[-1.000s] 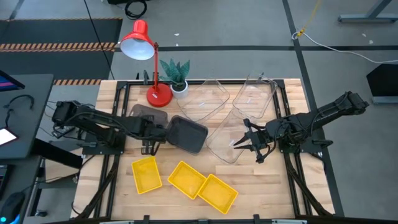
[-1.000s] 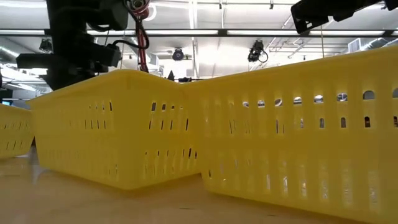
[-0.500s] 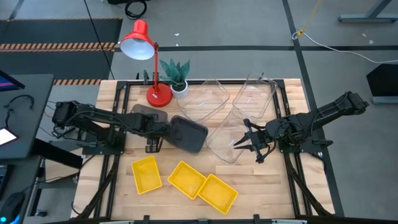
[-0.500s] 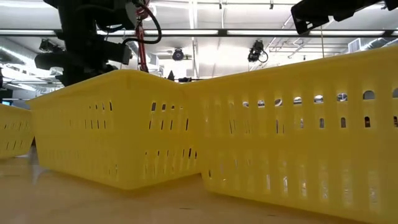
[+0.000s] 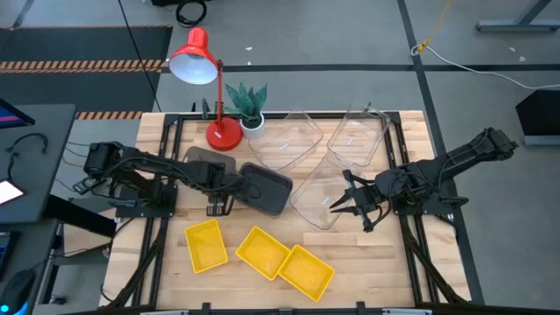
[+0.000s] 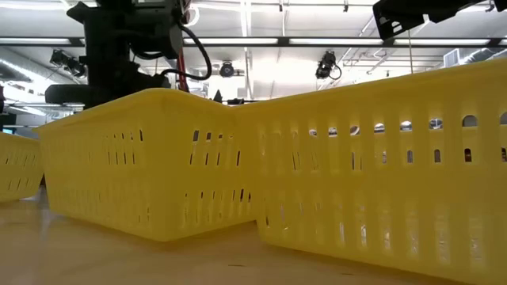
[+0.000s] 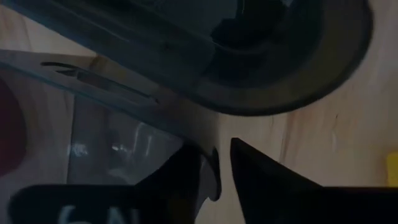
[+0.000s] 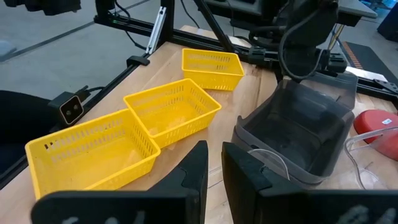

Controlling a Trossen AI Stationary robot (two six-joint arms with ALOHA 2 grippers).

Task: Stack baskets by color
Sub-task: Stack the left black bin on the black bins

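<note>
Three yellow baskets (image 5: 206,243) (image 5: 262,252) (image 5: 306,271) stand along the table's near side and fill the low view (image 6: 317,158). A dark grey basket (image 5: 264,189) stands mid-table, with a second one (image 5: 208,159) behind it by the lamp. My left gripper (image 5: 219,203) points down at the second grey basket's near rim, closing on it. Two clear baskets (image 5: 289,140) (image 5: 359,140) stand at the back. A third clear basket (image 5: 317,198) is under my right gripper (image 5: 343,203), whose fingers are nearly together. My left gripper has the second grey basket's thin rim (image 7: 214,167) between its two fingers, coming from above and pointing down. The basket rests on the table. My right gripper is above the clear basket, almost level from the table's right. No see-through wall is between its fingers (image 8: 193,168).
A red lamp (image 5: 194,59), with its base (image 5: 223,136) on the table, and a small potted plant (image 5: 248,103) stand at the far left. Bare wood lies between the grey basket and the yellow ones.
My left gripper has gone toward the table's right edge, up to the near rim of the grey basket by the lamp, and sunk a little. The baskets have stayed where they were.
</note>
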